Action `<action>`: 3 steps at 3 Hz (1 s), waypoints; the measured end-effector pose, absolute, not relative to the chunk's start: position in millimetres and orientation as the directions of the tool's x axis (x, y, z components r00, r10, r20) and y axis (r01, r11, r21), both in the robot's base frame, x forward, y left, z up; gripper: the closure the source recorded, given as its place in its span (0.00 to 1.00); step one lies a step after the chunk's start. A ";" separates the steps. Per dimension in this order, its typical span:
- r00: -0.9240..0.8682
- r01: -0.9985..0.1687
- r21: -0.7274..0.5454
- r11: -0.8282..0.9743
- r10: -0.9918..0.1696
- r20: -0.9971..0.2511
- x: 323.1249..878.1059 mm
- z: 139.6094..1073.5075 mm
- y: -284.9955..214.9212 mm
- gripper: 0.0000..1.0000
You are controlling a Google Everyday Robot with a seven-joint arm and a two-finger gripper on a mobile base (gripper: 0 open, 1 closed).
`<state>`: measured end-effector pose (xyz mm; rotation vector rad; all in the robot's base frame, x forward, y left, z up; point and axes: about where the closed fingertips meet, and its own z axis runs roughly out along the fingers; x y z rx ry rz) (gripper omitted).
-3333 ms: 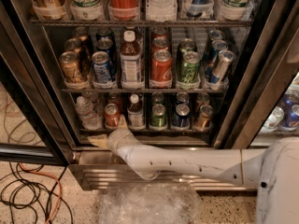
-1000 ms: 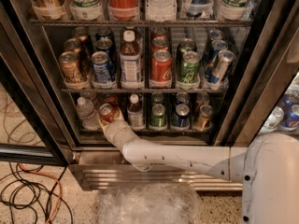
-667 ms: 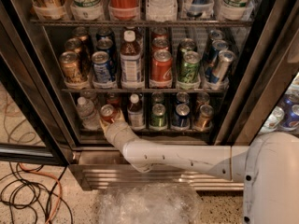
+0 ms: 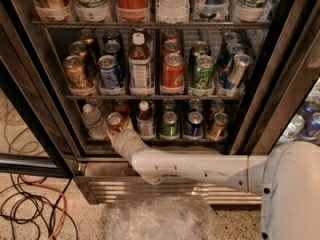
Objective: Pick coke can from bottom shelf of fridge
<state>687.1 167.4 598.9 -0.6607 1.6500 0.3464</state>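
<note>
The coke can [image 4: 115, 120], red with a silver top, stands in the second lane from the left on the bottom shelf [image 4: 200, 140] of the fridge [image 4: 280, 84]. My gripper [image 4: 118, 129] reaches into that lane from below on the white arm. Its fingers sit on either side of the can's lower part and hide it. The gripper is shut on the can. The can leans slightly forward, towards the shelf's front rail.
On the same shelf, a water bottle [image 4: 92, 121] stands left of the can. To its right are a white-capped bottle [image 4: 145, 120], a green can [image 4: 169, 124], a blue can [image 4: 194, 124] and a bronze can [image 4: 218, 125]. Cables [image 4: 30, 209] and crumpled clear plastic [image 4: 155, 219] lie on the floor.
Since 3.3 s ago the gripper has moved in from the shelf's front rail to the coke can and closed around it. Over the last second almost nothing has moved.
</note>
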 end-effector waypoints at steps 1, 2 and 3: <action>-0.114 -0.575 -0.073 0.815 -0.168 -0.979 713.8 622.4 143.8 1.00; -0.114 -0.575 -0.073 0.815 -0.168 -0.979 713.8 622.4 143.8 1.00; -0.110 -0.555 -0.067 0.829 -0.153 -0.982 711.8 622.7 146.0 1.00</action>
